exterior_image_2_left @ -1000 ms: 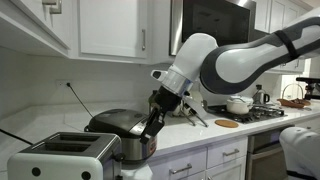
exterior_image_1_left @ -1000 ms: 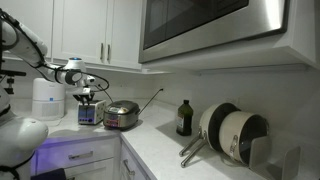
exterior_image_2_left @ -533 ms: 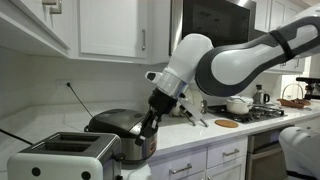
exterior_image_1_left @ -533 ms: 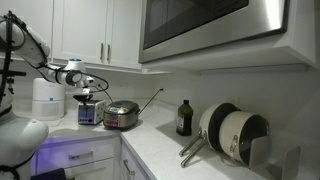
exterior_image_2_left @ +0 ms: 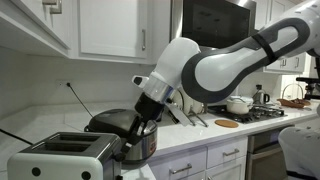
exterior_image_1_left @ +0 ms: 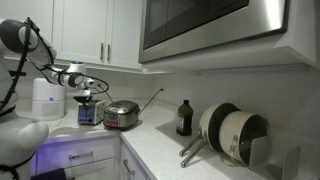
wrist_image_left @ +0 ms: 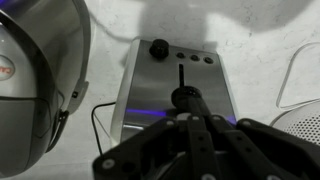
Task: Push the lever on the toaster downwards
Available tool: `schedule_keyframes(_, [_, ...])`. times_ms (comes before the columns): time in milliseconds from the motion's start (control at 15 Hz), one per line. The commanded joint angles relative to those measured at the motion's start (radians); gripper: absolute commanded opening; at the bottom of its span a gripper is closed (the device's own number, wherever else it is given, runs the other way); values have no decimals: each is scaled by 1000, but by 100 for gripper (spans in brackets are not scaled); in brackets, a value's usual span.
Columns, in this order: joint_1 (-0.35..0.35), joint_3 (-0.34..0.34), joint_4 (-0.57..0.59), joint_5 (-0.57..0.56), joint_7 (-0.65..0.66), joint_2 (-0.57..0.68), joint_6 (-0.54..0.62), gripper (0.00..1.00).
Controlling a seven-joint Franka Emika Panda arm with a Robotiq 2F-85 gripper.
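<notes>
At the bottom of the wrist view, the gripper (wrist_image_left: 187, 110) reaches up into the picture with its two dark fingers pressed together into a narrow point, nothing pinched between them. That point sits right at the lever (wrist_image_left: 181, 96), a dark knob partway along a vertical slot in the toaster's end face; whether the tips actually touch it cannot be told. The toaster (wrist_image_left: 140, 90) lies directly ahead of the claw, its control face turned toward the camera, with a round dial (wrist_image_left: 158, 47) near the top of the slot and a short row of small buttons (wrist_image_left: 192, 58) beside the dial. A purple glow shows on the toaster's face near the fingers. Just beside the toaster, on the left of this view, stands the shiny steel rice cooker (wrist_image_left: 35, 70), and a dark cord (wrist_image_left: 100, 120) loops down between the two. In both exterior views the gripper (exterior_image_1_left: 86, 98) (exterior_image_2_left: 138, 135) hangs down at the end of the toaster (exterior_image_1_left: 88, 113) (exterior_image_2_left: 60, 155) nearest the rice cooker (exterior_image_1_left: 121, 114) (exterior_image_2_left: 125, 128), which stands close against it on the pale counter (exterior_image_1_left: 150, 150). A tall white appliance (exterior_image_1_left: 45, 97) stands on the toaster's other side, and farther along the counter are a dark bottle (exterior_image_1_left: 184, 118) and pans (exterior_image_1_left: 235, 133) under the microwave (exterior_image_1_left: 210, 25).
</notes>
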Motion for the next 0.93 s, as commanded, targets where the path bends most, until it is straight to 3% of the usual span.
schedule_keyframes(0, [-8, 17, 61, 1, -3, 75, 26, 0])
schedule_keyframes(867, [-37, 22, 100, 2, -12, 152, 24, 0])
